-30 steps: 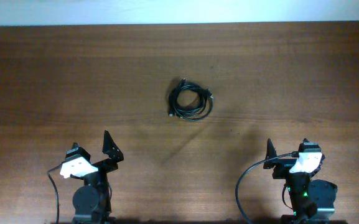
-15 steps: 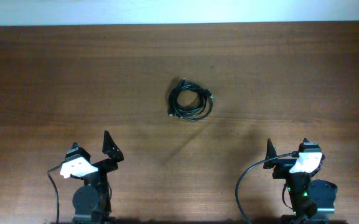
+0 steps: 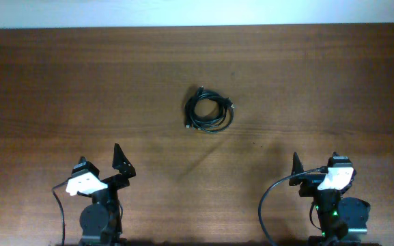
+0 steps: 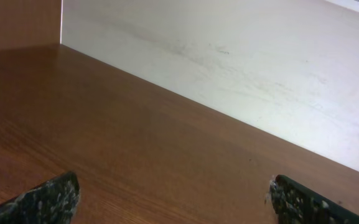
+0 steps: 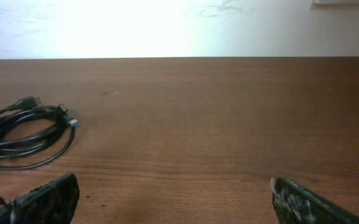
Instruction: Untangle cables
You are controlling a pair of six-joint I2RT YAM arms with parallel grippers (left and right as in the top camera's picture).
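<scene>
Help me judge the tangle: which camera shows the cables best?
Overhead: the whole coil of cables lies unobstructed, fully in frame. The right wrist view catches it obliquely at its left edge. The left wrist view misses it.

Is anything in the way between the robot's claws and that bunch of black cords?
No, nothing visible is. The coiled bundle of thin black cables lies alone on the brown wooden table, and only bare wood shows between it and the open left claw and open right claw.

place: robot lab
surface: wooden table [image 3: 46, 82]
backdrop: white wall [image 3: 183, 12], 12 o'clock
rig: left arm [image 3: 95, 205], right arm [image 3: 334, 205], 6 o'clock
</scene>
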